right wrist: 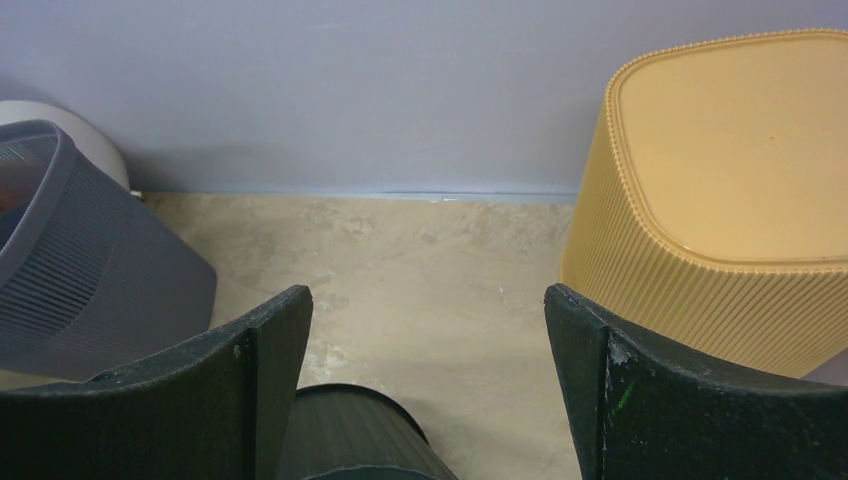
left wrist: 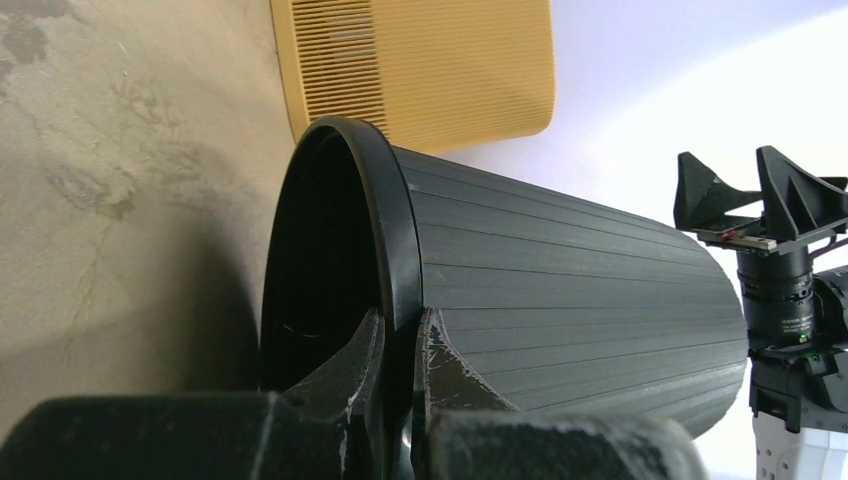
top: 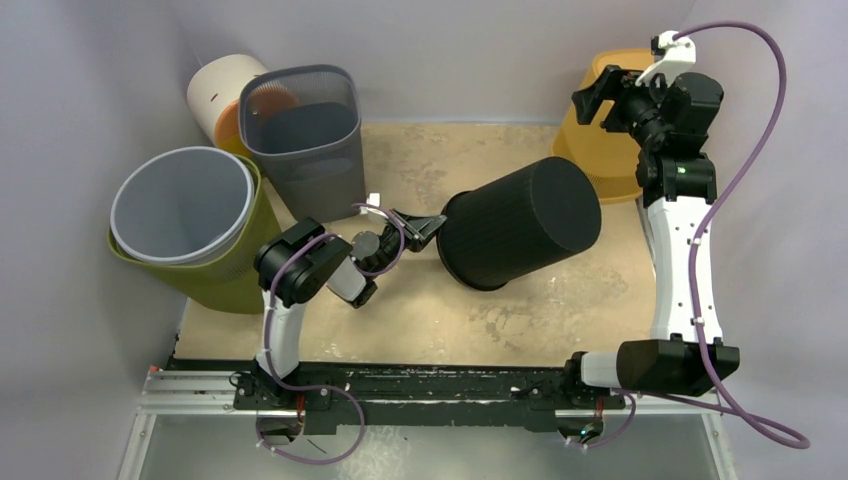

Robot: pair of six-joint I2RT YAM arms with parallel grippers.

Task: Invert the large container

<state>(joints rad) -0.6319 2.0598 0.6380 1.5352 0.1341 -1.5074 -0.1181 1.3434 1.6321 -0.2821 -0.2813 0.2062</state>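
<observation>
Right now your left claw (left wrist: 400,335) is clamped on the rim of the large black container (top: 525,232), one finger inside the mouth and one outside. You have the container lying tipped on its side near the middle of the counter (top: 420,320), mouth toward the left arm and base toward the yellow bin (top: 588,150). Your right claw (right wrist: 428,330) hangs beside that bin, spread wide and holding nothing.

Worn beige tabletop (top: 450,310). Far right: yellow ribbed bin (top: 585,150), upside down. Far left: grey slatted bin (top: 310,165), upright; white round bin (top: 220,90) just behind it; pale grey round bin (top: 180,205) nested inside olive-green bin (top: 225,275).
</observation>
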